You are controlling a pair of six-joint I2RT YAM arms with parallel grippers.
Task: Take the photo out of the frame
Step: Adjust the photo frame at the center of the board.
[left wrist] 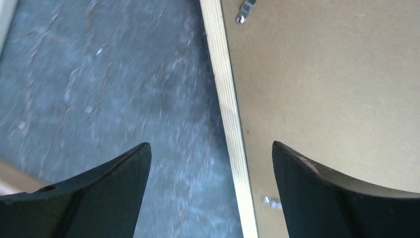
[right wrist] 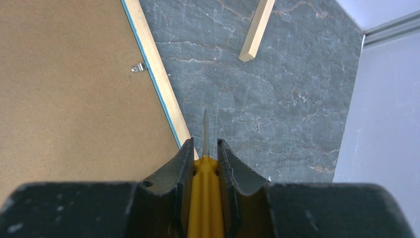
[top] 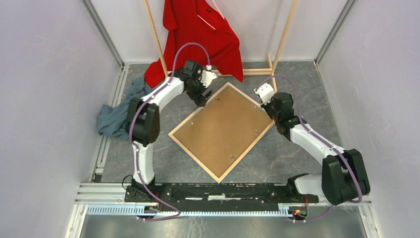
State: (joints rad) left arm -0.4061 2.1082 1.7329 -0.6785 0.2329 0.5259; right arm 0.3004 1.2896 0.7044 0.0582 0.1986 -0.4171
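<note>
At the near edge, a black mounting rail [top: 223, 191] carries both bases. The left arm [top: 143, 124] rises from its base, bends at a black elbow and reaches its white forearm away and to the right. The right arm [top: 312, 141] folds at an elbow far out to the right and stretches its forearm away and to the left. Between them, on the grey marbled worktop [top: 322, 89], lies the large thin rectangular picture frame [left wrist: 226, 99] with pale wood edges. It is face down and turned like a diamond, with its plain brown backing board [top: 223, 126] upward and small metal clips [right wrist: 138, 67] along the inner edge. The photo cannot be seen, since that board covers the whole opening. The left claw [left wrist: 210, 145] stands wide open and empty above the frame's far-left edge, one dark finger over bare worktop, the other over the board, the wood strip running between them. The right claw [right wrist: 204, 144] is narrow, clamped on the yellow handle of a slim tool [right wrist: 205, 198] whose thin metal blade points toward the worktop just outside the frame's right-hand edge. Farther off, a crumpled blue-grey cloth [top: 116, 116] lies by the left wall. A pale wooden clothes rack [top: 282, 42] stands at the back with a red garment [top: 198, 29] hanging from it. White walls with aluminium rails close the space on three sides.
</note>
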